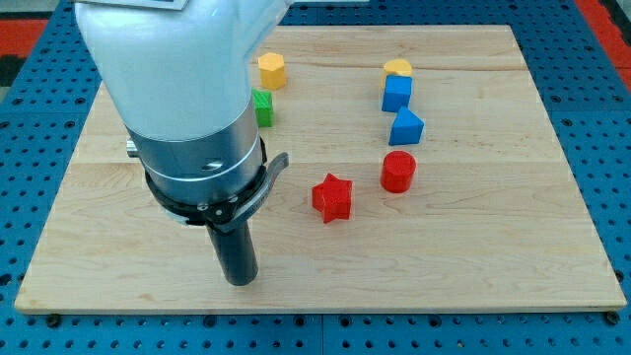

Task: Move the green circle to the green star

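Note:
One green block (262, 106) shows at the view's upper middle, half hidden behind my arm's wide body (177, 99); I cannot make out its shape. No second green block shows; the arm covers much of the board's left side. My tip (240, 281) rests on the wooden board (493, 247) near the view's bottom left of centre. It is well below the green block and to the left of a red star (332, 197), touching no block.
A yellow hexagon (271, 70) lies just above the green block. At the upper right stand a yellow block (397, 68), a blue cube (396, 94) and another blue block (405, 127) in a column. A red cylinder (398, 172) is below them.

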